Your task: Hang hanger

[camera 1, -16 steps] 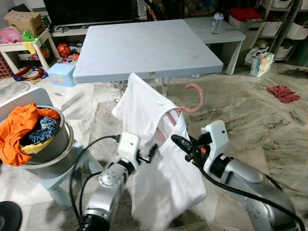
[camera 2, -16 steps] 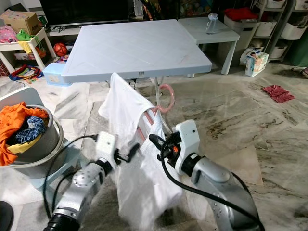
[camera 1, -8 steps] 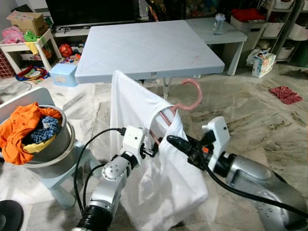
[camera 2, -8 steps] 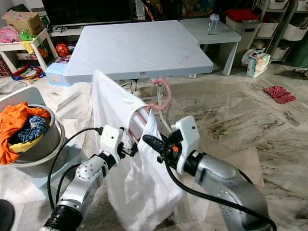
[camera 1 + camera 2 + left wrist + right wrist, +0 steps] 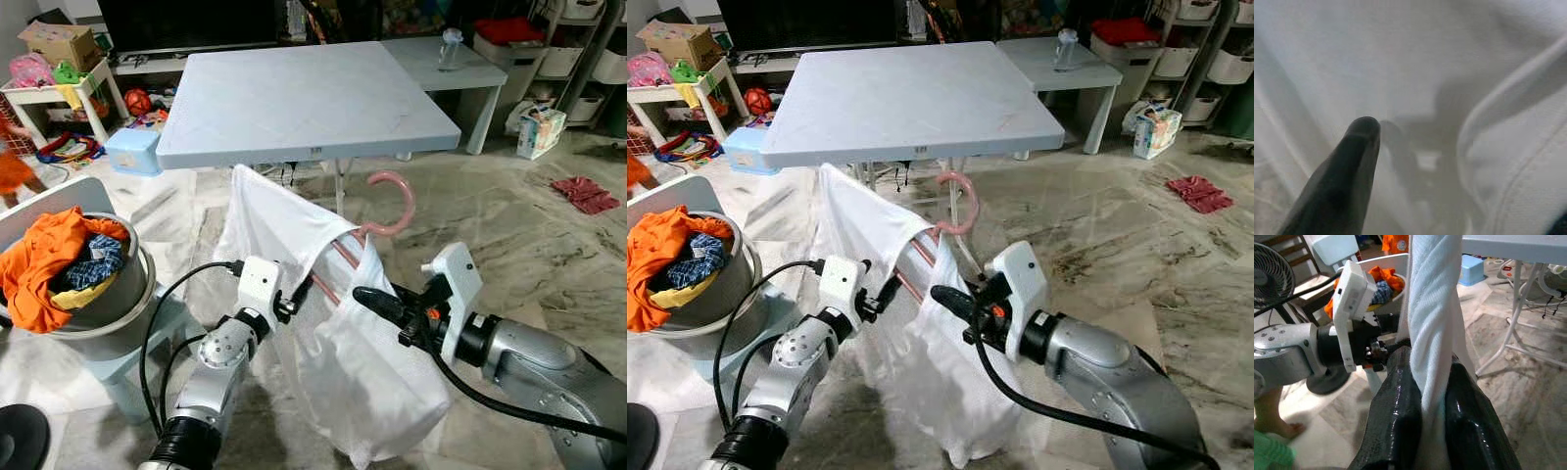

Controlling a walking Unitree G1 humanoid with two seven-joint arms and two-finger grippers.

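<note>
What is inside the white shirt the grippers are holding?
A pink hanger: its hook sticks out of the white shirt at the neck, and part of one arm shows in the opening. The rest is covered by cloth.

One white garment (image 5: 333,323) hangs on one pink hanger (image 5: 387,201). Two hands: the left hand (image 5: 294,299) and the right hand (image 5: 377,304). Two surfaces, one large (image 5: 294,98) and one small (image 5: 431,59). One laundry bucket (image 5: 108,304), one bottle (image 5: 449,44), one red cloth (image 5: 585,191).

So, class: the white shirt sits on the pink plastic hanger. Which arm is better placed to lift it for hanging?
Probably right. The right gripper is pinched shut on the white shirt beside the pink plastic hanger. The left gripper only presses into the cloth from the other side.
</note>
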